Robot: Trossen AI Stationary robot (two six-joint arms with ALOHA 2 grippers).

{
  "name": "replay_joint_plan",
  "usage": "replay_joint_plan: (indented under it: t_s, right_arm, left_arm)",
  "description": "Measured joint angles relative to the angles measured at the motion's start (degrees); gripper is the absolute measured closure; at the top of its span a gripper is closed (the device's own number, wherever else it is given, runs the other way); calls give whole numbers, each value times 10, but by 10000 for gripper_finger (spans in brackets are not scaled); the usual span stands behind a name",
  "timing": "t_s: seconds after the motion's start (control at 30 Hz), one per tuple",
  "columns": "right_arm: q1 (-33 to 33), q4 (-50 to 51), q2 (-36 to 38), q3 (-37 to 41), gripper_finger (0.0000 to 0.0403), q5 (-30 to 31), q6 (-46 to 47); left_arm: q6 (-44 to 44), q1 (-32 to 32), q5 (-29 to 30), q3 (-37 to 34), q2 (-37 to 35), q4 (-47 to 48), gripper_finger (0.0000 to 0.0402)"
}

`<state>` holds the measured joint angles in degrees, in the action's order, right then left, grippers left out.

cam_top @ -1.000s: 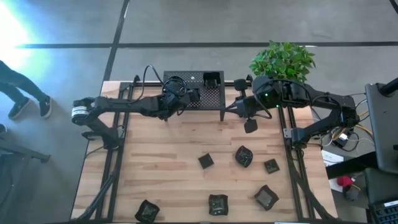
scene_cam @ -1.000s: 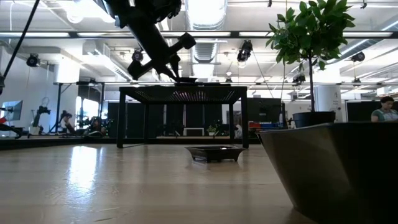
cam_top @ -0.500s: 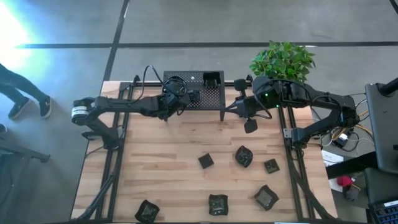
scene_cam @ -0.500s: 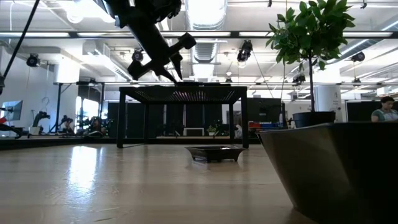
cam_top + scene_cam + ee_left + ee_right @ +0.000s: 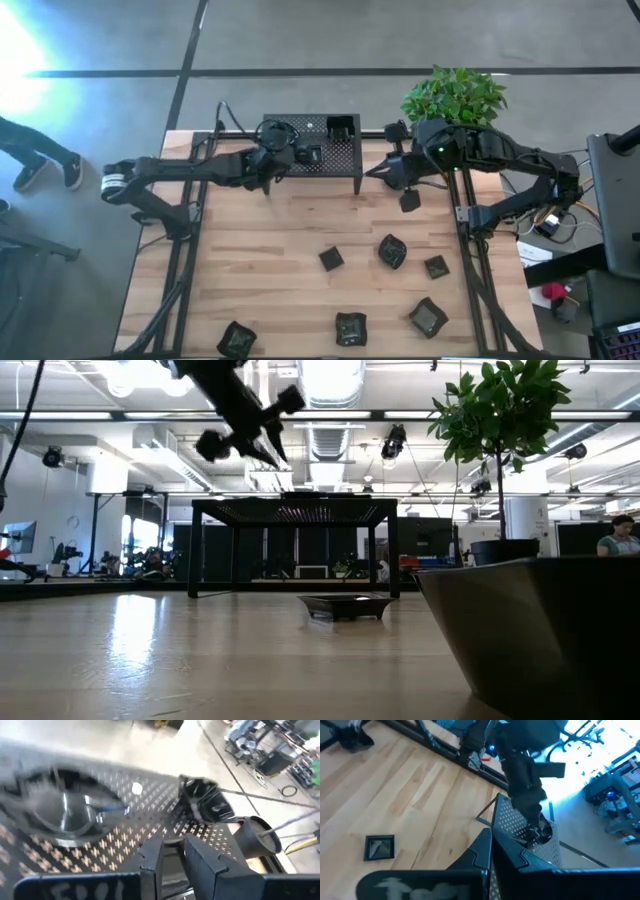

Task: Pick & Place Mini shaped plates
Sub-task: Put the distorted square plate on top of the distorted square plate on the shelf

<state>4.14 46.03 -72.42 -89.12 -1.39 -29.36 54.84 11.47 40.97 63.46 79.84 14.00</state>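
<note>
Your left gripper, fingers parted and empty, hovers at the perforated rack's nine o'clock edge; lift clear of the plates there. Right gripper waits closed.

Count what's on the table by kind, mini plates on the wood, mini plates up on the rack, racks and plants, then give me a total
Mini plates on the wood: 6
Mini plates on the rack: 3
Black perforated rack: 1
Potted plant: 1
Total: 11
</note>
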Motion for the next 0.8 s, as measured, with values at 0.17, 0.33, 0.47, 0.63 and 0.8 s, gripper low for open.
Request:
replay_joint_plan:
  t_s: [0.17, 0.33, 0.47, 0.63, 0.8]
  right_arm:
    - [0, 3, 23, 0, 394, 0, 34]
    - [0, 15, 36, 3, 394, 0, 72]
    - [0, 43, 38, 5, 394, 0, 105]
    - [0, 53, 37, 14, 394, 0, 156]
    - [0, 107, 37, 16, 394, 0, 221]
  left_arm:
    - [-131, -21, 9, 0, -41, 0, 329]
    - [-257, -52, -7, 0, -74, 2, 334]
    - [-351, -84, -17, 0, -95, 2, 341]
    - [-454, -124, -27, 0, -112, 3, 350]
    - [-499, -154, -27, 0, -125, 23, 366]
